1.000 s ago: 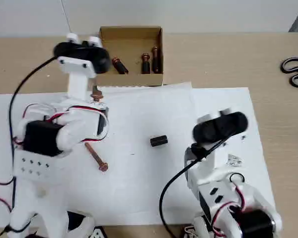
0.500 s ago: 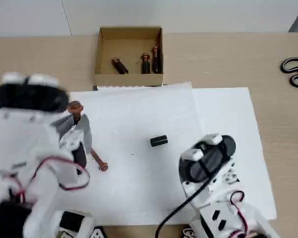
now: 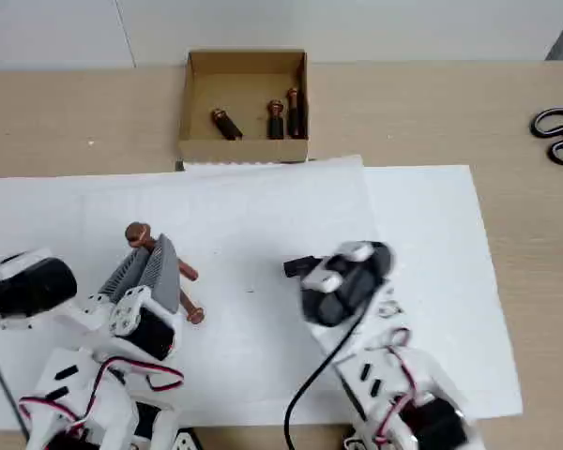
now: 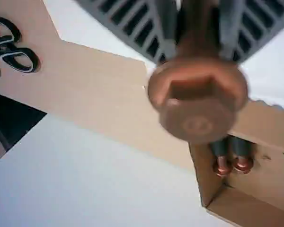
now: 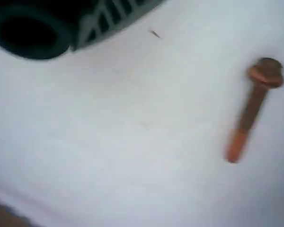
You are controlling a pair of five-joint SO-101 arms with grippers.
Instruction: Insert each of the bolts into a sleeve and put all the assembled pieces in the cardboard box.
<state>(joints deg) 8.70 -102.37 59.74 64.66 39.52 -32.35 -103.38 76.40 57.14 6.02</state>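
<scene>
- Left pincer (image 3: 156,251) is clamped on a copper bolt (image 4: 197,97), raised over white paper (image 3: 422,216).
- Right pincer (image 5: 92,23) is set beside the black sleeve (image 5: 31,33); its state cannot be told.
- A second bolt (image 5: 252,111) is seen lying on the paper.
- Three assembled pieces (image 3: 275,119) are held in the cardboard box (image 3: 244,150).

Left hand (image 3: 153,251), tilted forward, clamps a bolt (image 3: 137,232); right hand (image 3: 330,281) hangs low.
</scene>
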